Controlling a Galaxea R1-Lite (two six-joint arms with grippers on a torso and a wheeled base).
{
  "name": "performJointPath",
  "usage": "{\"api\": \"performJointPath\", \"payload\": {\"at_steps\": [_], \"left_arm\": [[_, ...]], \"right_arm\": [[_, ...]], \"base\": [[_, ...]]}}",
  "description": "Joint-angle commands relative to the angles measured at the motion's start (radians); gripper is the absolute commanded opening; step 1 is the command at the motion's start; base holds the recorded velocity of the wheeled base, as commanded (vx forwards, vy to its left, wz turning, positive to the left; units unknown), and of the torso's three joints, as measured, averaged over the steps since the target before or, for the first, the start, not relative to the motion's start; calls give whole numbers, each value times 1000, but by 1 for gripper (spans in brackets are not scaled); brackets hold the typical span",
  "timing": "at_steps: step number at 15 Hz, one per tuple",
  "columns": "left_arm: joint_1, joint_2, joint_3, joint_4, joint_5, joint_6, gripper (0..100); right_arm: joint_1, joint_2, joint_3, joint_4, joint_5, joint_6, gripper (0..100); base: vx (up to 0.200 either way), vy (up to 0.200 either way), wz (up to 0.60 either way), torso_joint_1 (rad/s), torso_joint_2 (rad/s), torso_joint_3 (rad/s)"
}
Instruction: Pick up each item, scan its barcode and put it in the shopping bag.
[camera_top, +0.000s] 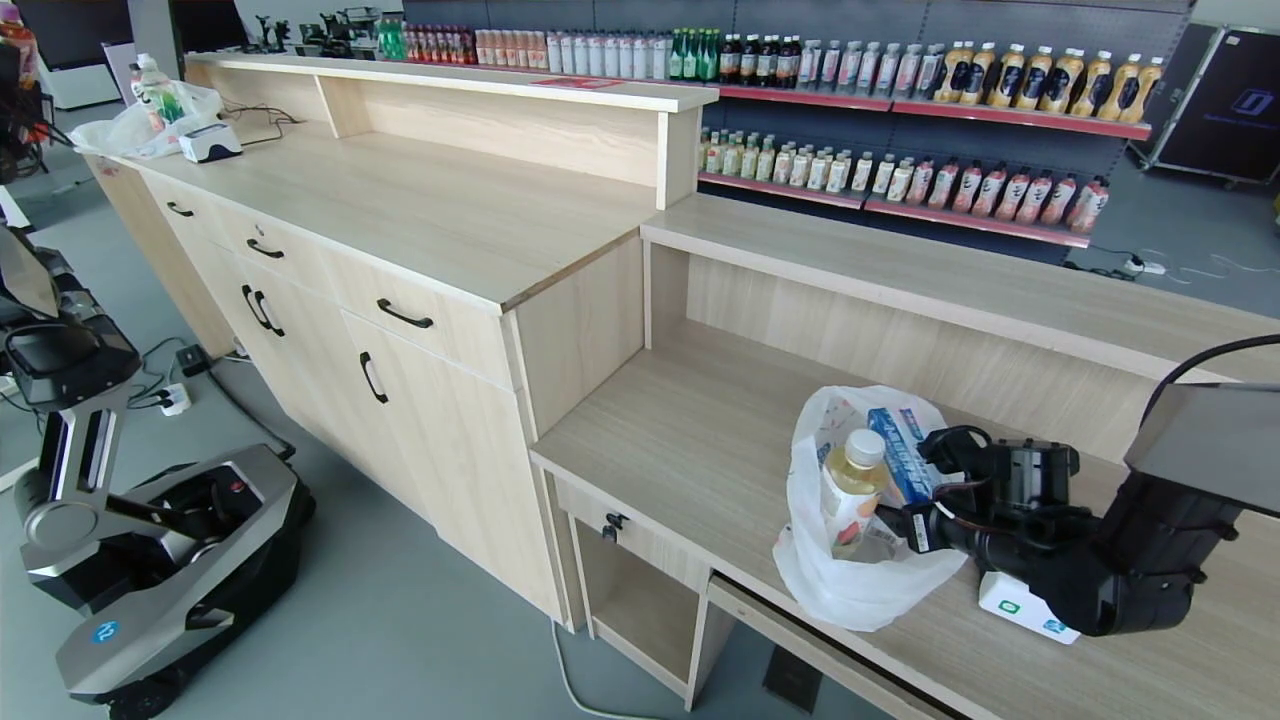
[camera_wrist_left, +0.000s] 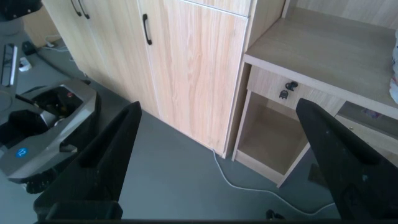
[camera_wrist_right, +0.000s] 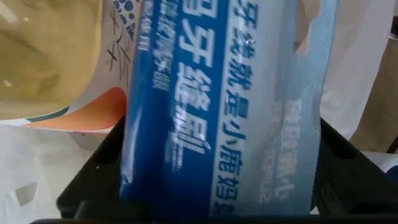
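Large white Chinese characters run in rows along the blue packet (camera_wrist_right: 217, 106), which is held between the fingers of the right hand (camera_wrist_right: 217, 193). Smaller pale characters stand on its lighter blue edge strip. Just beside the hand, the bottle (camera_top: 852, 490) has a label whose print is too small to read. Behind the hand, a white box (camera_top: 1020, 608) on the counter (camera_top: 700, 440) shows a green square mark and a small blue one. Well apart from the hand, a black case (camera_top: 1225, 105) bears a blue-purple emblem.
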Motion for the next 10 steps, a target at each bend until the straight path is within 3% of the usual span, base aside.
{"api": "performJointPath", "payload": {"at_steps": [1, 4, 10], "left_arm": [[0, 0, 0, 0, 0, 0, 100], [0, 0, 0, 0, 0, 0, 100], [0, 0, 0, 0, 0, 0, 100]], "right_arm": [[1, -42, -1, 5, 23, 34, 100], [-10, -132, 0, 10, 119, 46, 100], [-60, -303, 40, 17, 125, -16, 100]], "base": [[0, 0, 0, 0, 0, 0], [0, 0, 0, 0, 0, 0], [0, 0, 0, 0, 0, 0]]}}
